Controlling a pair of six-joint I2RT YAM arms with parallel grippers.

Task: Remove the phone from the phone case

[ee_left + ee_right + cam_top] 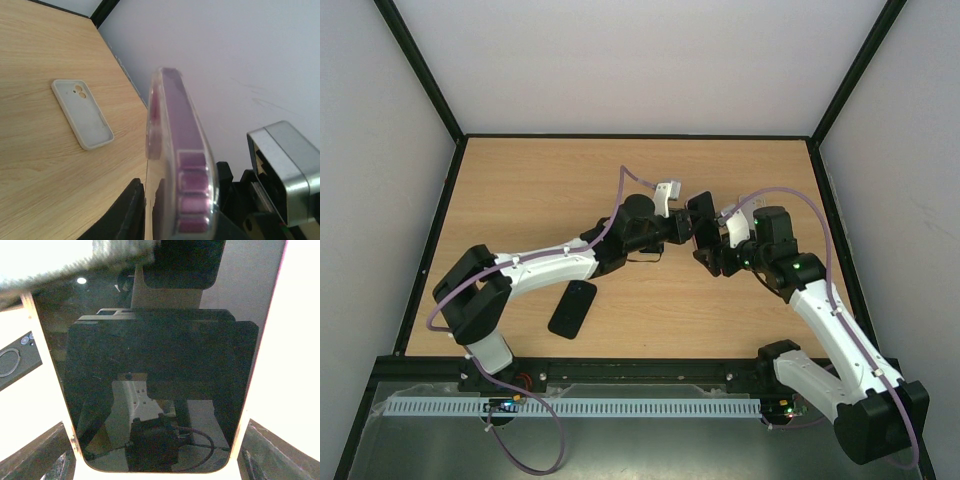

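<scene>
Plainly, the removal has not happened yet. The purple smartphone (182, 130) sits inside its clear plastic case (155, 120), and the left wrist view shows the transparent rim wrapped round its edge along the whole visible length. No corner looks peeled back, though the far end is too blurred to be sure.

The cased handset is held up in the air between the two arms, above the middle of the light wooden counter (520, 190) and touching nothing on it.

The right tool (165, 455) grips it across its width. One finger lies against each long edge, and the dark glass screen fills that wrist's view.

The left tool (177, 205) straddles the handset's lower end, with a black finger on either side. One finger seems to press the case, while a sliver of counter shows beside the other, so I cannot tell whether it has clamped.

Two other things lie on the counter, well apart from the work. A pale grey empty phone cover (82, 114) lies open side up, and a flat black phone-shaped item (573, 308) lies near the left arm.

By my reading, only the lifting and bracing are done. Left to do are prying the case lip off a corner, working the phone free and separating the two. The slick clear shell may slip while it is being pried.
</scene>
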